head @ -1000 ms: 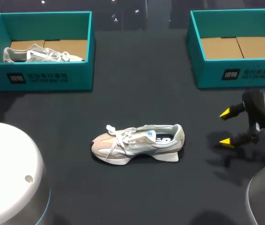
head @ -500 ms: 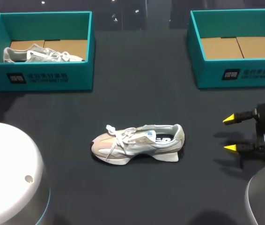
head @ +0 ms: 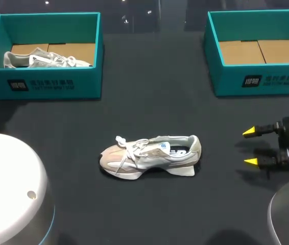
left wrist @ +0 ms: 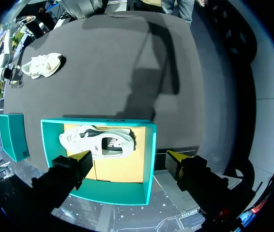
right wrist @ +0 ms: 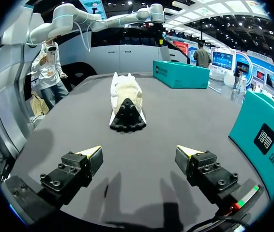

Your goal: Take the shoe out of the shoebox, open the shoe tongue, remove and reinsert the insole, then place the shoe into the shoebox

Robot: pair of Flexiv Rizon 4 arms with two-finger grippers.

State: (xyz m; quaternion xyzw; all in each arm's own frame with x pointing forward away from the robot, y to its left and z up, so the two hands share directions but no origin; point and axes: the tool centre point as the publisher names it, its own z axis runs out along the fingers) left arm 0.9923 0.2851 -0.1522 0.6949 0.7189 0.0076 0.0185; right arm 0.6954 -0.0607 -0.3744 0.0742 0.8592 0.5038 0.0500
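A pale beige and white shoe (head: 149, 155) lies on its sole in the middle of the dark table, toe to the left. In the right wrist view the shoe (right wrist: 126, 104) is ahead with its heel towards me. My right gripper (head: 250, 147) hovers open to the right of the shoe, well apart from it, with nothing between its fingers (right wrist: 139, 154). My left gripper (left wrist: 129, 157) hangs open high above the left teal shoebox (left wrist: 149, 159). A second shoe (left wrist: 98, 142) lies in that box. Only a finger of the left gripper shows in the head view, at the top left corner.
The left shoebox (head: 42, 81) stands at the back left with the second shoe (head: 45, 58) inside. A right teal shoebox (head: 259, 81) at the back right shows only its cardboard floor. White rounded arm bases sit at the front left (head: 6, 189) and front right (head: 287, 214).
My right gripper has drawn back a little to the right and towards the table's front edge, still open. The shoe and both boxes have not moved.
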